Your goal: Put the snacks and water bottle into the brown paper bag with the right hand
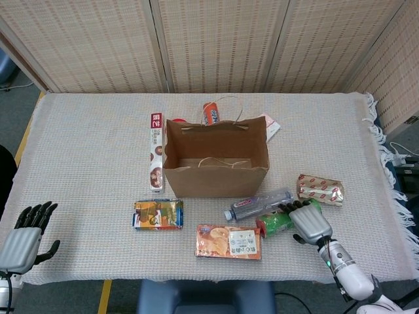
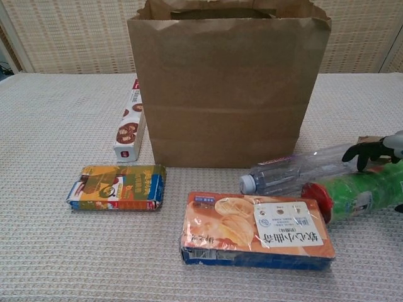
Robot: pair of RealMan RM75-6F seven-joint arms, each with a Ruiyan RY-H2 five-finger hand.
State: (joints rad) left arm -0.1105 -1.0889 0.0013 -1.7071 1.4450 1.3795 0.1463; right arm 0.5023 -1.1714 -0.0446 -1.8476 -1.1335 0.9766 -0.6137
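Note:
The brown paper bag (image 1: 216,171) (image 2: 230,88) stands open and upright mid-table. In front of it on the right a clear water bottle (image 1: 258,203) (image 2: 299,171) lies on its side. Beside the bottle lies a green snack tube (image 1: 276,220) (image 2: 352,194) with a red lid. My right hand (image 1: 309,222) (image 2: 380,150) sits over the tube's right end, fingers arched across its far side and the thumb at its near side; the tube still lies on the cloth. An orange snack box (image 1: 228,241) (image 2: 258,229) lies at the front. My left hand (image 1: 23,235) hangs open at the table's front left corner.
A colourful snack pack (image 1: 158,214) (image 2: 118,187) and a long white box (image 1: 156,159) (image 2: 129,129) lie left of the bag. A red-and-gold packet (image 1: 320,188) lies right of the bottle. An orange can (image 1: 210,112) and a pink packet (image 1: 272,125) lie behind the bag.

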